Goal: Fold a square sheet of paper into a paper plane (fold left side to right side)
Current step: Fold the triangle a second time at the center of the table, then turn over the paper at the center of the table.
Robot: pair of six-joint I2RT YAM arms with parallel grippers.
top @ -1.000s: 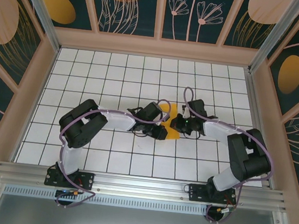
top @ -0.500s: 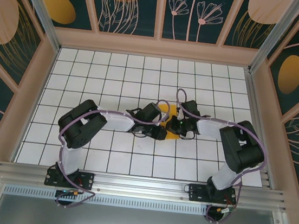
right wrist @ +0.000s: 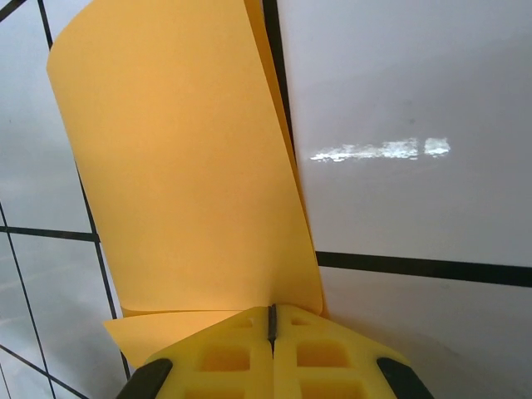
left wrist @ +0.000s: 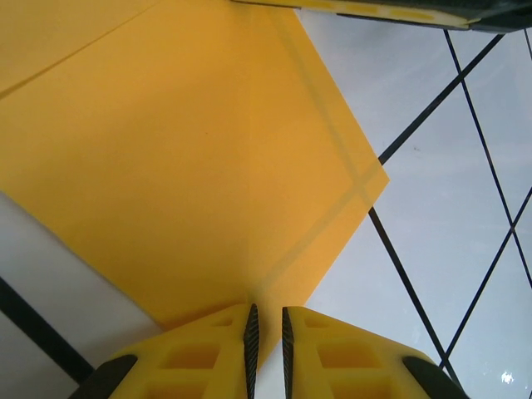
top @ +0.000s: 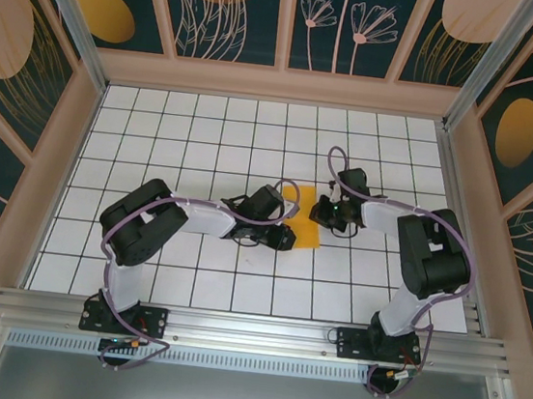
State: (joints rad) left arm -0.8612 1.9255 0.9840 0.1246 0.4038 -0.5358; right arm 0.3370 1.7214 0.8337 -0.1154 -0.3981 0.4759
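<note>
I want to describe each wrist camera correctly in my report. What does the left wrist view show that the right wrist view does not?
Left wrist view: the left gripper, jaws a slim gap apart, at a corner of the orange paper sheet, which lies flat here with faint crease lines. Whether it pinches the sheet cannot be confirmed.
Right wrist view: the right gripper, shut on the sheet's edge, holding up a layer that curls above a lower layer.
Both: the same orange paper on the white gridded table.
</note>
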